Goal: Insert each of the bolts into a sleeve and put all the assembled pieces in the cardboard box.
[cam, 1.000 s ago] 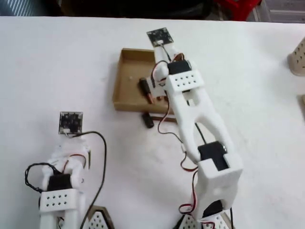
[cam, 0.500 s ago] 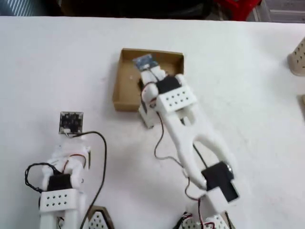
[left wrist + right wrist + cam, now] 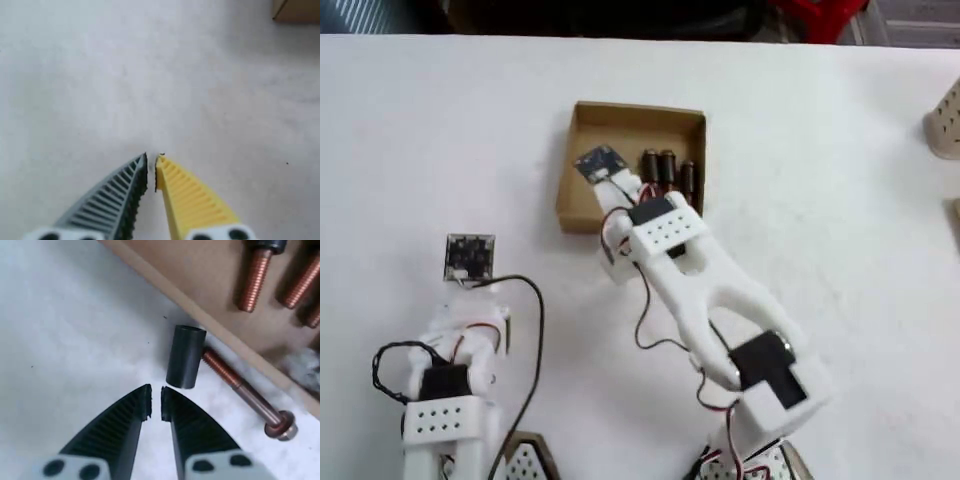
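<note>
Left gripper (image 3: 151, 172): well to the left of the cardboard box (image 3: 638, 108) and nearer the arm bases. Its grey and yellow fingers are drawn together with nothing between them, over bare white table (image 3: 440, 130). Box: three assembled pieces (image 3: 667, 166) lie side by side in its right half, black sleeves on, copper threads showing. Just outside the box's near wall lie one loose sleeve (image 3: 185, 356) and one loose bolt (image 3: 240, 387), not joined. Right gripper (image 3: 156, 403): just short of the sleeve, on the side away from the box, fingers all but together, gripping nothing. Risks, as judged: closed fingers would shove the sleeve rather than take it, and being round it may roll against the wall or onto the bolt. The wall leaves scant room for a finger on that side. The bolt lies flat and slim, so a pinch may skid off. Sleeve: short black matt cylinder, plain. Bolt: long copper shank, threaded toward the tip, flanged head; its tip touches the sleeve's side.
</note>
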`<state>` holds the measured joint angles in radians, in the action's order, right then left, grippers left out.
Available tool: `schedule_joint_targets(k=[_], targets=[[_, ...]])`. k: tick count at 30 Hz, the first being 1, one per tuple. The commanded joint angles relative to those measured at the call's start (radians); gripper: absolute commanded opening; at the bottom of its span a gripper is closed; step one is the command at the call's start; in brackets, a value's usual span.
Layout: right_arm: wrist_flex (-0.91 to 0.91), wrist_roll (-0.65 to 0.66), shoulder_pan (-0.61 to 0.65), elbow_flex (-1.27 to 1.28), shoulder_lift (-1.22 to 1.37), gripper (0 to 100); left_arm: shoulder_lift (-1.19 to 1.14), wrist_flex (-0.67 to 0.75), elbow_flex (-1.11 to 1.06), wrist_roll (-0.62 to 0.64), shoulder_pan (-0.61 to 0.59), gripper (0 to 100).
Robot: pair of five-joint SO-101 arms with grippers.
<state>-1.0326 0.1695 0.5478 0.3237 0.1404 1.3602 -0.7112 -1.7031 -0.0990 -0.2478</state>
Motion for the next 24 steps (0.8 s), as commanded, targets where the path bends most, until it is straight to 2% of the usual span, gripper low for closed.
schedule_joint_targets(k=[1, 5, 10, 18, 24], targets=[[0.016, 0.049, -0.005, -0.103, 0.071, 1.9, 0.015, -0.003, 0.043, -0.009, 0.015, 7], [0.010, 0.049, -0.024, -0.166, 0.137, 2.8, 0.015, -0.003, 0.043, -0.009, 0.015, 7], [-0.068, 0.061, -0.012, -0.178, 0.110, 11.9, 0.015, 0.002, 0.043, -0.009, 0.015, 7], [-0.087, 0.094, -0.027, -0.176, -0.008, 8.0, 0.015, 0.002, 0.043, -0.009, 0.015, 7], [-0.053, 0.284, -0.031, -0.176, 0.021, 8.0, 0.015, -0.002, 0.043, -0.009, 0.015, 7]])
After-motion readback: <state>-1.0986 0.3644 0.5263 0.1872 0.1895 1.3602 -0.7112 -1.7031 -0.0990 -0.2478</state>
